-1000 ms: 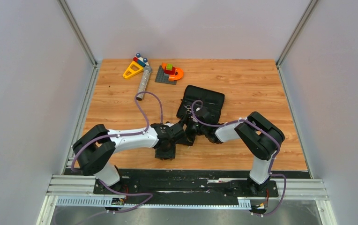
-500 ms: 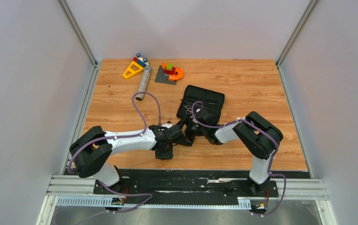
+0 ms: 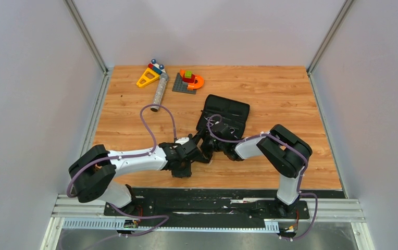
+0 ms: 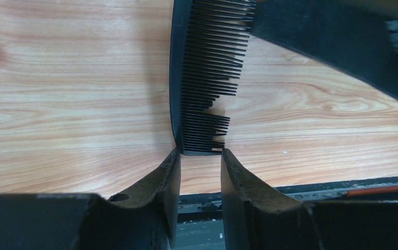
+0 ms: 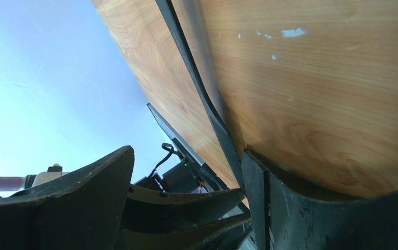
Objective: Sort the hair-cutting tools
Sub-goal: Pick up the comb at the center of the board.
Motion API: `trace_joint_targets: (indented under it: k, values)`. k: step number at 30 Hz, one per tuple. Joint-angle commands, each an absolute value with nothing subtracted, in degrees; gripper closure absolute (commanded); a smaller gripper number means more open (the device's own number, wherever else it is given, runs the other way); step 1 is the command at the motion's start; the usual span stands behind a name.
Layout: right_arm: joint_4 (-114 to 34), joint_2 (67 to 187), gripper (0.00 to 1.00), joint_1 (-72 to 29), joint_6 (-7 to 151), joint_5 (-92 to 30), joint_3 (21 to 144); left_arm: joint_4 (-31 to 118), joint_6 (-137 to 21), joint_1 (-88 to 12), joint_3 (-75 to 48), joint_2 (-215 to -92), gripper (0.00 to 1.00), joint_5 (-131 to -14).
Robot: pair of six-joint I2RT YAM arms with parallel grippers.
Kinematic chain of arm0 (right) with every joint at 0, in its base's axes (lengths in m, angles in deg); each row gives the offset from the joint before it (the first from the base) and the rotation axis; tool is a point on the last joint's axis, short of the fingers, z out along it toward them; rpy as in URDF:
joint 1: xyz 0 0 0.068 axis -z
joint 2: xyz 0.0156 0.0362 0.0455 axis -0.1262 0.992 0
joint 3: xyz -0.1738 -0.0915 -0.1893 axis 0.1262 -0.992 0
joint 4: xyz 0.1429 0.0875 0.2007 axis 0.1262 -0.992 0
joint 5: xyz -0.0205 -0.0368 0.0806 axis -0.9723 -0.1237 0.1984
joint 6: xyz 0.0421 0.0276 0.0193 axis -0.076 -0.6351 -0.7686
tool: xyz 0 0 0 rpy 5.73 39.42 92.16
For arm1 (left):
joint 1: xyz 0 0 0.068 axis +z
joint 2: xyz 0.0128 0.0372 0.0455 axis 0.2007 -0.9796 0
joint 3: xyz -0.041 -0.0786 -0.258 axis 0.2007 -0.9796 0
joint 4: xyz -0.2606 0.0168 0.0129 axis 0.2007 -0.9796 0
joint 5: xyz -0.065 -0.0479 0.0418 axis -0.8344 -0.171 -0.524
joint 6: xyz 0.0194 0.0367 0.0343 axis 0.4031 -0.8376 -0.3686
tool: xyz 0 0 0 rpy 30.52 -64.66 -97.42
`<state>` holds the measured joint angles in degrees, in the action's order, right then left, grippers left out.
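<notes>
A long thin black comb (image 4: 202, 78) is held by my left gripper just above the wooden table, teeth to the right. Its near end sits right at the tips of my left gripper (image 4: 200, 152), whose jaws stand apart about the comb's width. My right gripper (image 5: 186, 152) is wide open, one finger (image 5: 259, 182) low against the table beside the comb (image 5: 202, 94), seen edge-on. In the top view both grippers, left (image 3: 201, 152) and right (image 3: 211, 145), meet tip to tip in front of a black pouch (image 3: 228, 112). The scissors' handles show in the pouch; the shorter comb is hidden.
A grey cylinder (image 3: 159, 91), a yellow toy block (image 3: 147, 77) and a grey plate with coloured blocks (image 3: 186, 80) lie at the back left. The table's near edge and black rail (image 4: 301, 185) run just behind the left gripper.
The left arm's elbow has swung nearer and to the left. The right gripper has barely moved, staying against the left gripper.
</notes>
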<state>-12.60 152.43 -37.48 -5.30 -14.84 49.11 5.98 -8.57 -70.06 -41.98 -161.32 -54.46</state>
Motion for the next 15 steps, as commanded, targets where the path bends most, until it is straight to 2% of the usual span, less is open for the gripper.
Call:
trace_joint_targets:
  k: [1,5,9,11,13,15]
  values:
    - [-24.28,156.33,0.22,-38.90,-4.08,-21.83,49.32,12.97,-5.57,-70.65,-45.96,-164.56,0.71,-56.54]
    - [-24.62,157.13,0.23,-40.02,-3.07,-23.11,50.69,13.61,-5.66,-70.70,-46.25,-164.78,0.70,-56.98]
    - [-22.52,158.16,0.30,-41.12,-1.41,-23.96,51.19,14.29,-5.81,-70.65,-46.70,-164.74,0.70,-57.32]
    - [-21.20,158.86,0.37,-41.46,-0.84,-24.25,50.93,14.44,-5.79,-70.67,-46.81,-164.71,0.70,-57.34]
    - [-20.02,159.42,0.48,-41.52,-0.14,-24.24,50.59,14.35,-5.83,-70.68,-46.71,-164.47,0.70,-57.25]
    - [-18.94,159.91,0.68,-41.53,0.26,-24.37,50.14,14.11,-5.79,-70.67,-46.77,-163.94,0.69,-57.07]
